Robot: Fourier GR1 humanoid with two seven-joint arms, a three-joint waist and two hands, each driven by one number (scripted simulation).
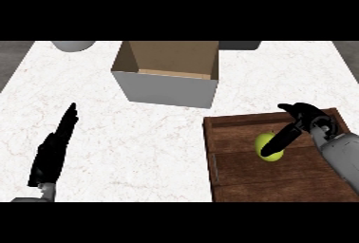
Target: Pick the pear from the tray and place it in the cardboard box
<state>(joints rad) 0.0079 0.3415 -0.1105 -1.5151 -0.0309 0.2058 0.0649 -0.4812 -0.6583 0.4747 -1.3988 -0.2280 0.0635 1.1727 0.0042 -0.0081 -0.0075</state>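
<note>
My right robot hand (pixel 298 124) is curling its fingers over the green pear (pixel 267 146) sitting in the wooden tray (pixel 231 166).

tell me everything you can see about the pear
The pear is small, rounded and yellow-green, with a smooth skin; no stem shows. It lies inside the brown wooden tray, toward the tray's middle, at the view's lower right. The right robot hand reaches over it from the right, dark fingers crossing its right side and hiding part of it. Whether they actually press on it cannot be told. Nothing else is near it.
</note>
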